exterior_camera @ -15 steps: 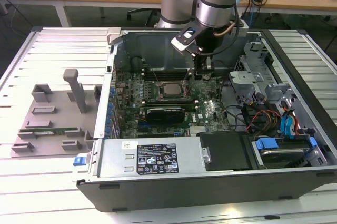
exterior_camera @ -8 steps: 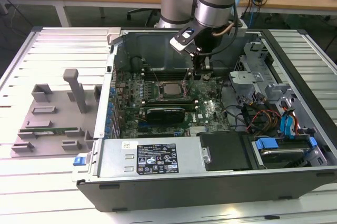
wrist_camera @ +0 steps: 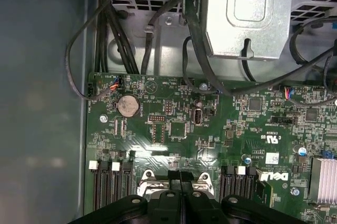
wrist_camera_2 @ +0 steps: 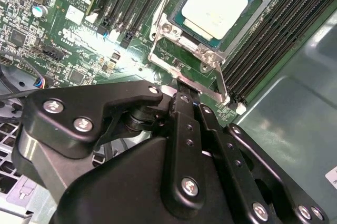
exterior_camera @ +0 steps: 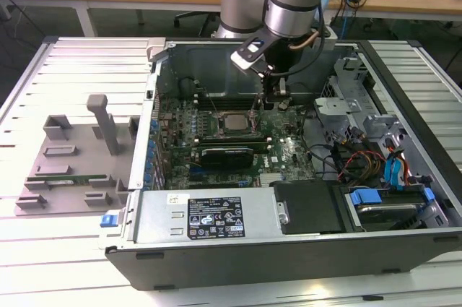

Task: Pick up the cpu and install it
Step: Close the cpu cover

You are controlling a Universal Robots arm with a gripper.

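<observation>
Cpu (exterior_camera: 229,123) lies in socket frame (wrist_camera_2: 208,55), centre of exterior view. Hand (exterior_camera: 269,100) just upper-right of it, narrow, fingers (wrist_camera_2: 185,124) together, holding nothing, tips at socket frame edge.

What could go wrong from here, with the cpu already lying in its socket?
1. The end effector, shut, hangs right at the edge of the metal socket frame; a sideways move could snag or bend it.
2. The cpu lies inside that frame, but whether it sits flat cannot be told; clamping it tilted might damage the socket.
3. The memory slots run close beside and could get scraped.
</observation>
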